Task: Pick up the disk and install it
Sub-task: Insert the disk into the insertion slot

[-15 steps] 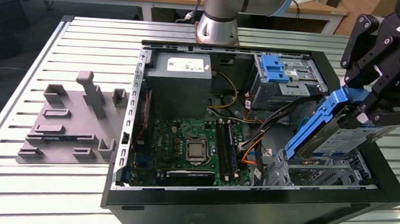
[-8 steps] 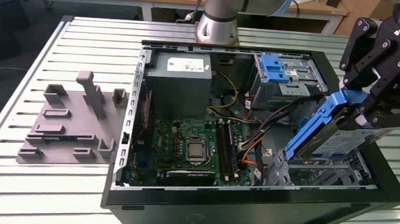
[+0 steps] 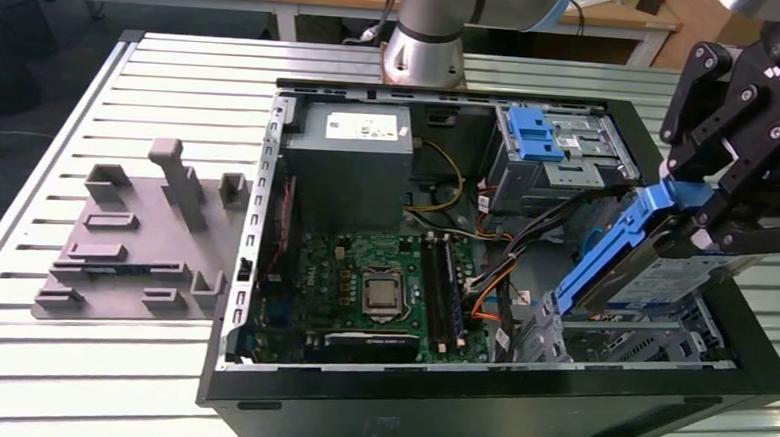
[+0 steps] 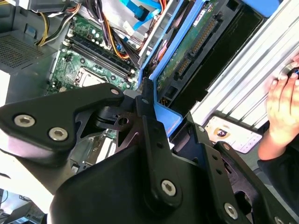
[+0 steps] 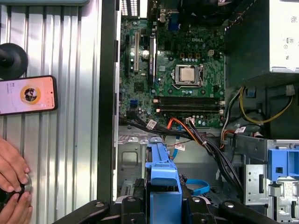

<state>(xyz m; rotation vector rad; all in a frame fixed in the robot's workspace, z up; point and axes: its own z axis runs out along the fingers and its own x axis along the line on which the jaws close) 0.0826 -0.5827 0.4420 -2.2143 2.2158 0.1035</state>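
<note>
The disk (image 3: 624, 259), a silver drive with blue side rails, hangs steeply tilted above the metal drive cage (image 3: 638, 340) at the front corner of the open computer case (image 3: 488, 389), on the exterior view's right. My gripper (image 3: 701, 217) is shut on its upper end. In the second wrist view the disk's green circuit-board underside (image 4: 187, 51) and a blue rail (image 4: 164, 116) run away from the black fingers (image 4: 149, 116). In the first wrist view the blue end of the disk (image 5: 162, 179) sits clamped between the jaws, over the cage (image 5: 135, 156).
Inside the case are a motherboard (image 3: 373, 288), a grey power supply box (image 3: 349, 161), loose cables (image 3: 494, 274) and a blue-latched bay (image 3: 541, 136). A grey slotted tray (image 3: 136, 235) lies on the table. A phone (image 5: 28, 94) and a person's hands (image 5: 11, 186) are beside the case.
</note>
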